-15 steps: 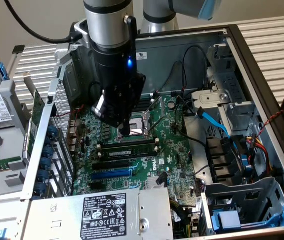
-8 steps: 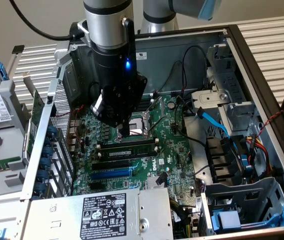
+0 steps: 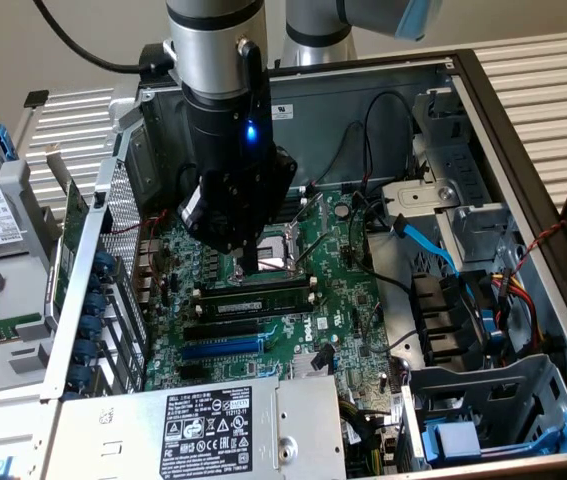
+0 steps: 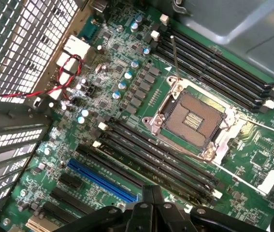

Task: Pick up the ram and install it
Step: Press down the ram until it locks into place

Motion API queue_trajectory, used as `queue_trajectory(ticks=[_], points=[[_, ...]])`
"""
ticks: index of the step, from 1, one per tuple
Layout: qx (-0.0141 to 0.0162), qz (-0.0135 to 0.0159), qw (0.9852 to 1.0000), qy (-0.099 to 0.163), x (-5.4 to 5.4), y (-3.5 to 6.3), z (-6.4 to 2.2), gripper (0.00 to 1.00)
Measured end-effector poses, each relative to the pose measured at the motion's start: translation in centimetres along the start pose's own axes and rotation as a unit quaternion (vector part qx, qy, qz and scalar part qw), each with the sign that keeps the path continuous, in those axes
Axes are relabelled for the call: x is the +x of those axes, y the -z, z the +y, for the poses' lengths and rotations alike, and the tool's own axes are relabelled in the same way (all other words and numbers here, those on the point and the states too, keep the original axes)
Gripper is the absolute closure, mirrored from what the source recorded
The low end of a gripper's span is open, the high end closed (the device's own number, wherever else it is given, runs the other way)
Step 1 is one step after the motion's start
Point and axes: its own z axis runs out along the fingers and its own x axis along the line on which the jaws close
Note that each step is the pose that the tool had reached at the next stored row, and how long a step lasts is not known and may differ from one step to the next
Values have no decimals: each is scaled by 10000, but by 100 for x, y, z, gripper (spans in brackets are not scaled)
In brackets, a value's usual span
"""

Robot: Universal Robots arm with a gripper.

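The tool [image 3: 246, 268] stood clenched and empty, its tips just above the ram [image 3: 253, 297]; the ram lay lengthwise in a black memory socket [image 4: 156, 159] beside the CPU socket [image 3: 281, 243], apparently seated; the closed tips suited pressing it down rather than gripping.
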Motion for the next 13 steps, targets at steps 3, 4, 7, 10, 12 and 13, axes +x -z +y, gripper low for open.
queue_trajectory(ticks=[3, 4, 7, 10, 12, 13], points=[[-2, 3, 9998, -212, 0, 0, 0, 89], [-2, 5, 9996, -268, 0, 0, 0, 89], [-4, 7, 9991, -424, 0, -1, 0, 89], [-5, 11, 9981, -624, 0, -1, 0, 89], [-6, 13, 9970, -776, 0, -2, 0, 89], [-6, 14, 9965, -830, 0, -2, 0, 89]])
